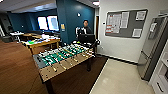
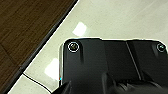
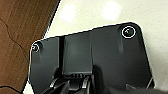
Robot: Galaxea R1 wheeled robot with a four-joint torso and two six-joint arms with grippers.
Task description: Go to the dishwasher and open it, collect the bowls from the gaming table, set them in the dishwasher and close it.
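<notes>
While I drive, no dishwasher or bowls visible; foosball table (image 1: 65, 58) ahead-left of both arms. Finger state: cannot tell.

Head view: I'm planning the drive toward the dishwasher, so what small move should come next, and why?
Probably a slight turn to the right along the pale tiled floor. The foosball table and a person stand ahead on the left, while the steel fridge and white cabinets of the kitchen side lie at the right.
</notes>
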